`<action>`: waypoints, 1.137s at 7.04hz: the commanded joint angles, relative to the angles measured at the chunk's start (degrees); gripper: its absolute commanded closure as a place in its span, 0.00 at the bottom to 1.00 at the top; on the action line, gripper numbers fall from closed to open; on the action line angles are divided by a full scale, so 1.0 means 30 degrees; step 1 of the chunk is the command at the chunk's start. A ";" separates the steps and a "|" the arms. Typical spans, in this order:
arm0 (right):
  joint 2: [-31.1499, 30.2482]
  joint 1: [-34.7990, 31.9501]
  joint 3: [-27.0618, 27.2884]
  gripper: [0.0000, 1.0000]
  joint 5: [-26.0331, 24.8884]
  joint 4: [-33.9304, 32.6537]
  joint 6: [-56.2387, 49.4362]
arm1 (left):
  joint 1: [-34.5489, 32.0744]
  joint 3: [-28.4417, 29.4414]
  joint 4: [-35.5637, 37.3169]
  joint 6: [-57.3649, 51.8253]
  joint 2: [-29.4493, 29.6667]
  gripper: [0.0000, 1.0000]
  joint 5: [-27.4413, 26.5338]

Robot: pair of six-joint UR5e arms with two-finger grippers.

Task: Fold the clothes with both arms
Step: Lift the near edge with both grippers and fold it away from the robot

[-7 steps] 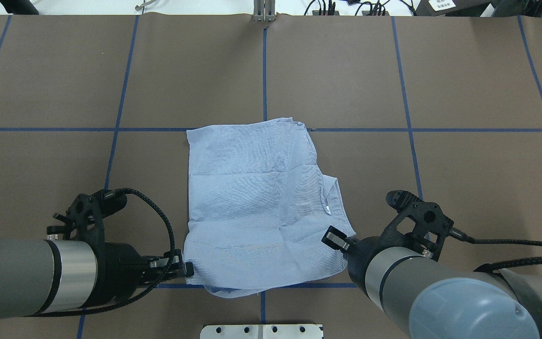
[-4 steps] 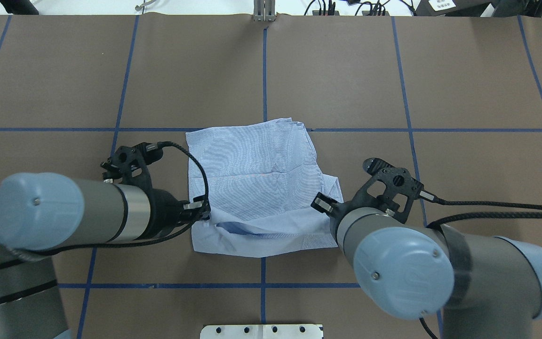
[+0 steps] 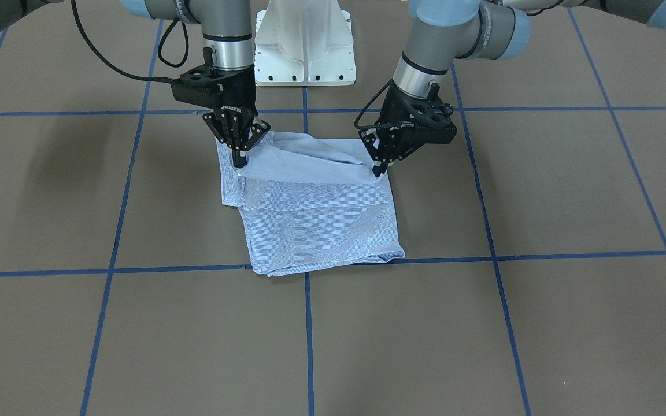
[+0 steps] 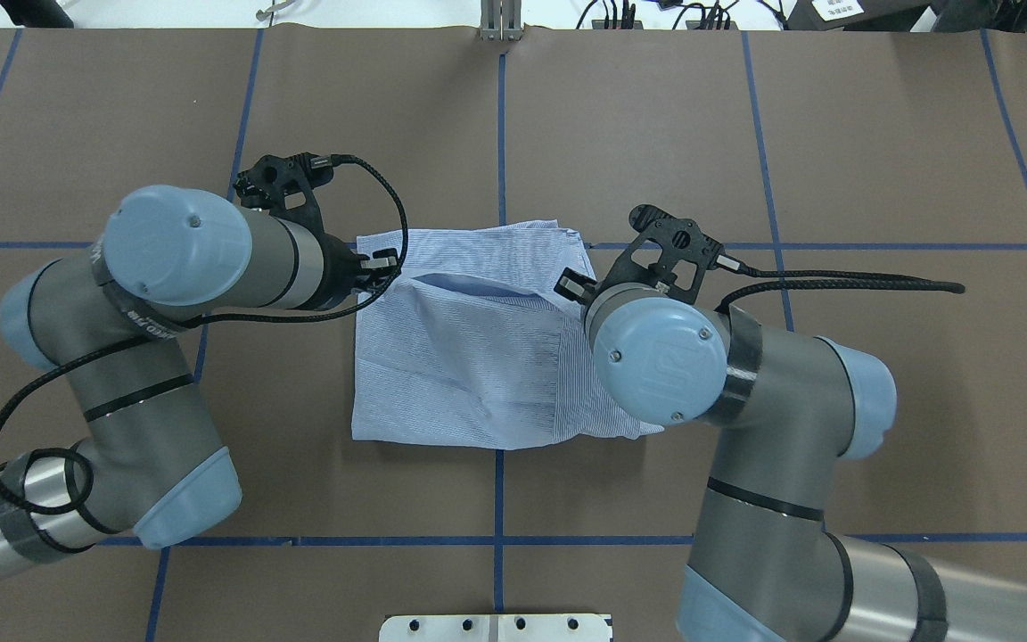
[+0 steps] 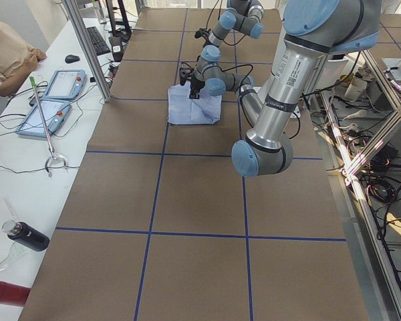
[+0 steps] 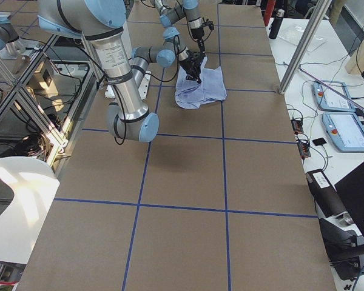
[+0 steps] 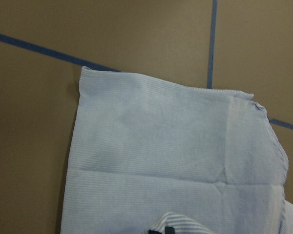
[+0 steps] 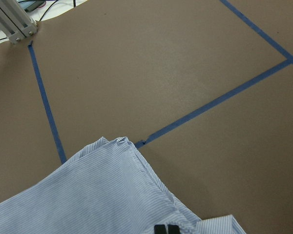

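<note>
The light blue striped shirt (image 4: pixel 460 357) lies on the brown table, partly folded, with its near hem lifted and carried over itself (image 3: pixel 315 214). My left gripper (image 4: pixel 386 267) is shut on the lifted fold's left corner; in the front-facing view the left gripper (image 3: pixel 377 171) is on the right. My right gripper (image 3: pixel 239 163) is shut on the other corner, near the collar side, and is mostly hidden under its own wrist in the overhead view. The left wrist view shows the flat shirt (image 7: pixel 176 146) below; the right wrist view shows the shirt's far corner (image 8: pixel 102 195).
Blue tape lines (image 4: pixel 500 134) grid the table. The white pedestal base (image 3: pixel 304 40) stands behind the shirt. A metal post (image 4: pixel 500 22) is at the far edge. A person (image 5: pixel 7 47) sits at a side desk with tablets (image 5: pixel 60 83).
Both arms have moved away from the robot's base, carrying the shirt's near hem up and over the rest toward the far edge. The folded flap now covers most of the shirt.
</note>
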State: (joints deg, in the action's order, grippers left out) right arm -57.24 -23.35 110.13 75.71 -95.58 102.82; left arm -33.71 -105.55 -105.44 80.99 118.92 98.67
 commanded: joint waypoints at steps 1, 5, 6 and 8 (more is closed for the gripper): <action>0.2221 -0.0945 -0.3529 1.00 0.0395 0.0365 -0.0464 | -0.0481 0.2303 -0.0446 -0.0772 0.1049 1.00 -0.0542; 0.2702 -0.2115 -0.7822 0.86 0.1765 0.4525 -0.2888 | -0.0773 0.6289 -0.3580 -0.2529 0.1462 1.00 -0.0928; 0.2701 -0.2439 -0.7881 0.31 0.2441 0.4525 -0.4143 | -0.0919 0.6354 -0.3642 -0.3518 0.1462 0.16 -0.1015; 0.2847 -0.3897 -0.7766 0.00 0.5386 0.4322 -0.6193 | -0.1997 0.6239 -0.3614 -0.6473 0.1433 0.00 -0.0580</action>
State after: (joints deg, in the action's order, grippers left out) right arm -48.97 -32.29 86.69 86.23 -82.21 88.24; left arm -37.80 -86.71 -116.28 66.39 123.29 96.07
